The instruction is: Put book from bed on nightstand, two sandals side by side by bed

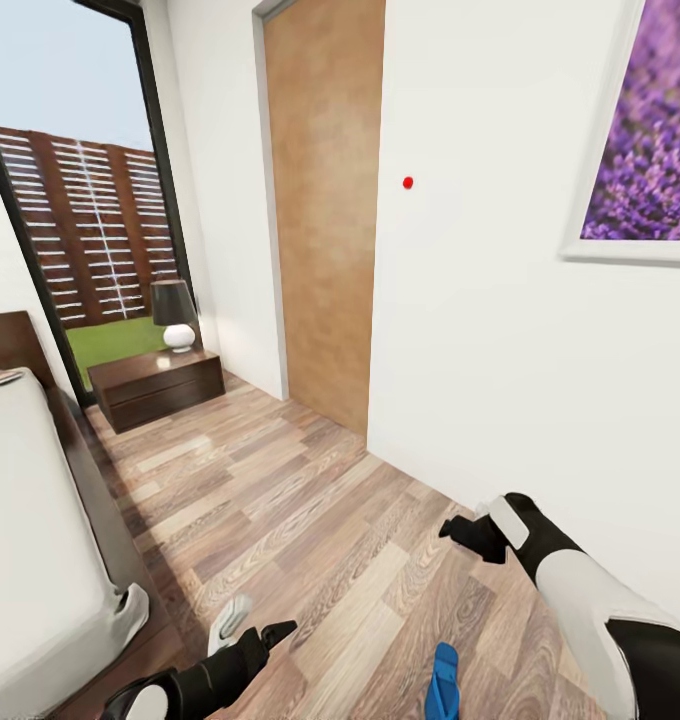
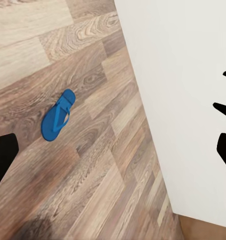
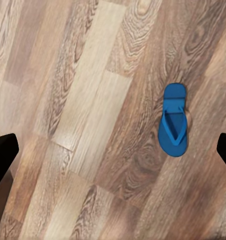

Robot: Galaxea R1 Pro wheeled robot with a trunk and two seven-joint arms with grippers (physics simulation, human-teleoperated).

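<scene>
Head view, left to right: the bed occupies the left edge; the nightstand, carrying a lamp, stands at upper left beside the window. The left gripper sits at lower left, jaws released, empty. One sandal lies flat on the floor at bottom centre. The right gripper hovers at lower right, jaws released, empty.
</scene>
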